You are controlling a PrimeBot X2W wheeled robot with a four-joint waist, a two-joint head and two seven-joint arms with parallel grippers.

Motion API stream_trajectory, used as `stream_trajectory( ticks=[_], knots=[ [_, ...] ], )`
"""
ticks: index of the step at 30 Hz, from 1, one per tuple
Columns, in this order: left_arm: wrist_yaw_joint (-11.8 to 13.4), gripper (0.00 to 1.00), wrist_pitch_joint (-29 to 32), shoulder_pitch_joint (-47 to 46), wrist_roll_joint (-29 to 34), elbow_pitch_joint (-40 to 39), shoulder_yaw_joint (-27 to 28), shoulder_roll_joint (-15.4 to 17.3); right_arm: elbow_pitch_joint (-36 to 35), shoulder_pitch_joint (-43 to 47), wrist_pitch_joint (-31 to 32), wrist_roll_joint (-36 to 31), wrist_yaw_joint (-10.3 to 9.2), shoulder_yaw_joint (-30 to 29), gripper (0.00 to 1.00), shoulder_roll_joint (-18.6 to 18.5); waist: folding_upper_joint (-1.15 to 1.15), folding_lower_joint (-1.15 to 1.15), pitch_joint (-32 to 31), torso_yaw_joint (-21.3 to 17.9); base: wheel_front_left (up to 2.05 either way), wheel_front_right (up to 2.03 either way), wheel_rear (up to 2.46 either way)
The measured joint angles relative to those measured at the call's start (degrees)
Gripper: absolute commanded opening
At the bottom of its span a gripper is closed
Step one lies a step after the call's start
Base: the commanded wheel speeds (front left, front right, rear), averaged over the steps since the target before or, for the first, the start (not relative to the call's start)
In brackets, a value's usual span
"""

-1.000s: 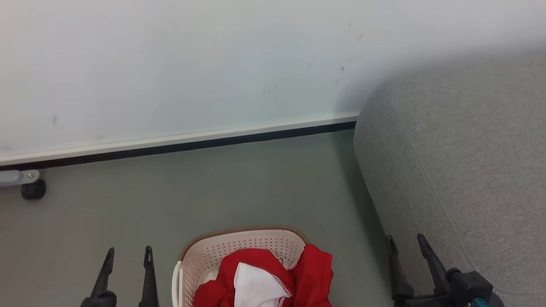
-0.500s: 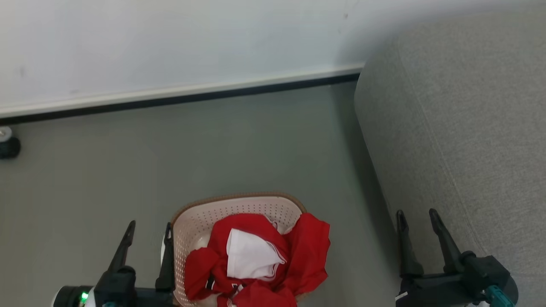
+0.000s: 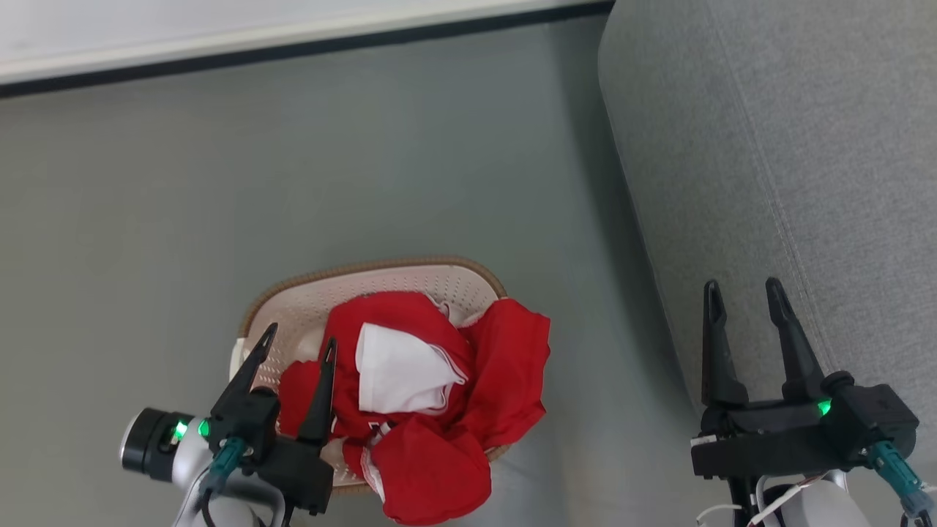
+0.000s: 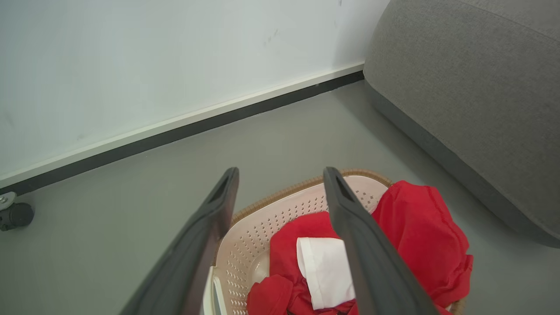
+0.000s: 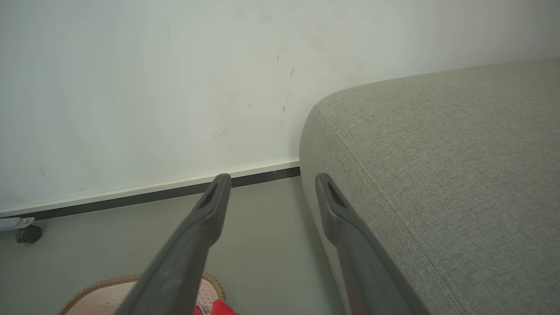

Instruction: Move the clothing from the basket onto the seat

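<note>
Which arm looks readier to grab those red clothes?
Left. The left gripper, open, hangs over the basket beside the clothing; the right gripper, also open, is off by the seat.

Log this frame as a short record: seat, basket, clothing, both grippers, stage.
seat: grey, bare where visible
basket: on the floor, left of the seat
clothing: red and white garments heaped in the basket, one draped over its right rim
left gripper: fingers open, empty, over the basket's left side
right gripper: fingers open, empty, at the seat's edge
stage: nothing lifted yet
</note>
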Motion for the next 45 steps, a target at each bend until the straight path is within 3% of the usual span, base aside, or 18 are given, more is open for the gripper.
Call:
stream_trajectory(
  ticks=[18,37,45],
  knots=[
    [-2.93,1.0,6.42,-12.48,4.82,11.81,-4.3,0.44,-4.21,-5.14,-0.01,-0.34,-0.44,-0.13,1.0,1.02,0.0,0.0,14.32,-4.44,0.0,0.0,0.0],
    [-2.99,1.0,11.78,-23.9,6.17,23.14,-2.76,3.92,-6.43,-11.54,-0.01,0.02,-0.92,0.15,1.0,1.49,0.0,0.0,30.27,-8.67,0.0,0.0,0.0],
    [-2.34,1.0,11.77,-27.28,6.24,26.25,-1.78,4.22,-5.71,-11.77,-0.01,1.3,-1.47,1.42,1.0,1.55,0.0,-0.01,32.47,-9.36,0.0,0.0,0.0]
  ],
)
